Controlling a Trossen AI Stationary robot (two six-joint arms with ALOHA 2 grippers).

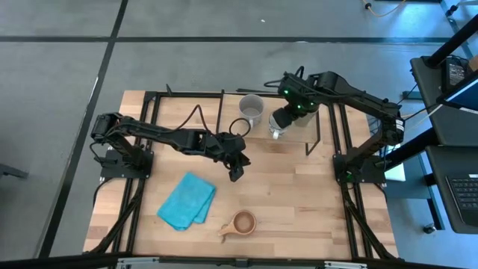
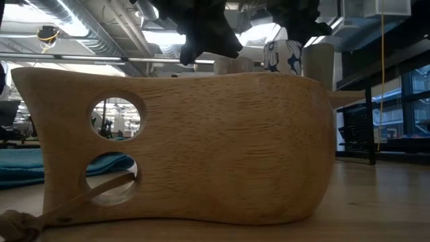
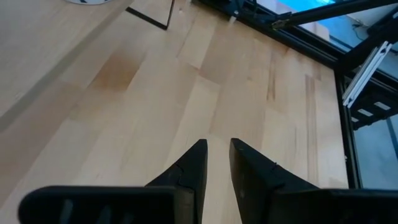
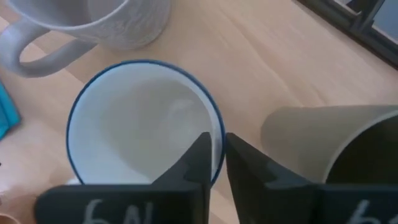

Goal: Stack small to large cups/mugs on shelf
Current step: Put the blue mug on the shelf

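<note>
Over the shelf (image 1: 314, 133) at the table's back, the right gripper (image 4: 214, 155) pinches the white mug's (image 4: 134, 124) blue rim between narrow jaws, seemingly easing. Best release fully, then lift straight up, clear of the grey mug (image 4: 106, 22) and the olive tumbler (image 4: 323, 140) alongside.

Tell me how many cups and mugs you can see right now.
4: wooden cup at the table's front edge, grey mug at the back, white mug pinched by the right gripper at the shelf, olive tumbler beside it.

White mug (image 4: 143, 124) w/ blue rim; grey mug (image 1: 252, 107); brown wooden cup (image 1: 243, 222); blue cloth (image 1: 187, 200).
</note>
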